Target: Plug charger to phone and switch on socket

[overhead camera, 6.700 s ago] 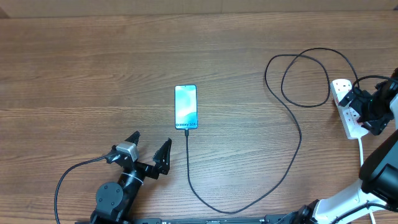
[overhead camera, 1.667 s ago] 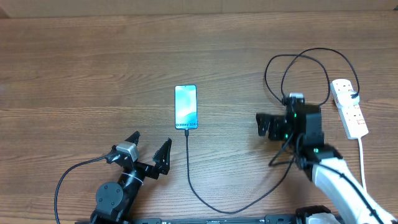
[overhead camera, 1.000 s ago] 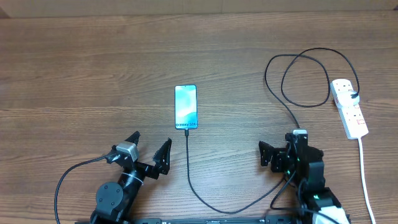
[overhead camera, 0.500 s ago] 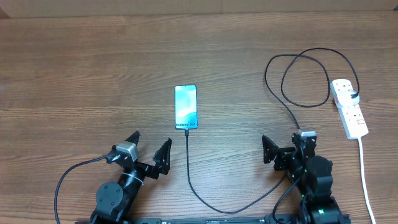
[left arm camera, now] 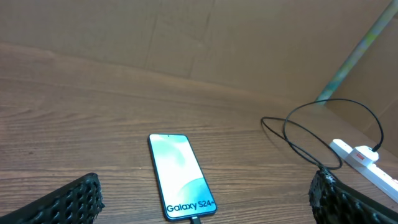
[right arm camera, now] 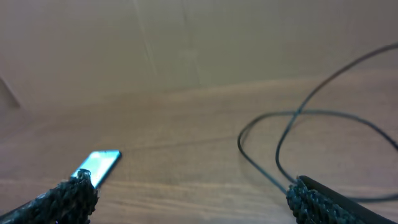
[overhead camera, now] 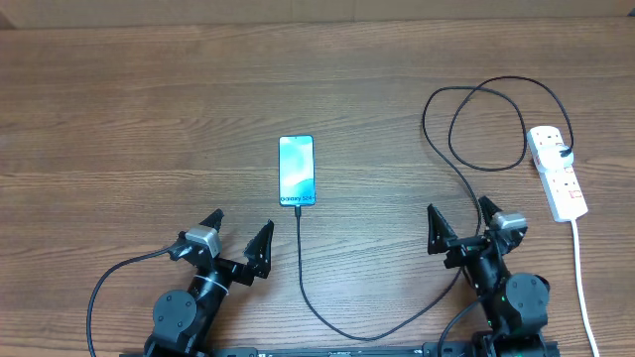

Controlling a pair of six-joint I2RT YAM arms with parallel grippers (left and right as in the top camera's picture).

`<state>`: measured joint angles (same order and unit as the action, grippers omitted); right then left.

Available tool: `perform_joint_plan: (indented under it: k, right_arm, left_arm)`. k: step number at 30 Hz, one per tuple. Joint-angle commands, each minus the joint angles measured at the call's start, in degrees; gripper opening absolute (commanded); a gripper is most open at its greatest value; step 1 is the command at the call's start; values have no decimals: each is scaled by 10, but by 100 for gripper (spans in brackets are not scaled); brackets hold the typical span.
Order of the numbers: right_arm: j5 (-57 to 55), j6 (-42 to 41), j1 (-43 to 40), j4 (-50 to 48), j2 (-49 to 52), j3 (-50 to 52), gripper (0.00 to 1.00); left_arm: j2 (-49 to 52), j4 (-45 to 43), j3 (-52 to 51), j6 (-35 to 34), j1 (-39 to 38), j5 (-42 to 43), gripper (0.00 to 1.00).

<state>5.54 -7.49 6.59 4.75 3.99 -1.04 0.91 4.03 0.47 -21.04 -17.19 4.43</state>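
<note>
Apparently done: charger (overhead camera: 299,243) in phone (overhead camera: 297,171); socket (overhead camera: 558,173) switch unreadable. The left end effector (overhead camera: 240,224) and right end effector (overhead camera: 459,210) gape empty.

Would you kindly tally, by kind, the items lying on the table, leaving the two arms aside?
Smartphone: 1
Black charger cable: 1
White power strip with its white cord: 1
Total: 3
</note>
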Motion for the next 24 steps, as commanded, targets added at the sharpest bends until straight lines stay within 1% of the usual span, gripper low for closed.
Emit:
perform_joint_plan:
  k: [1, 24]
  right_arm:
    - [-5, -1, 2, -2, -31, 6, 100]
    - [-3, -1, 2, -3, -39, 6, 100]
  left_arm:
    - [-7, 2, -2, -2, 3, -4, 100]
    - [-7, 2, -2, -2, 3, -4, 99]
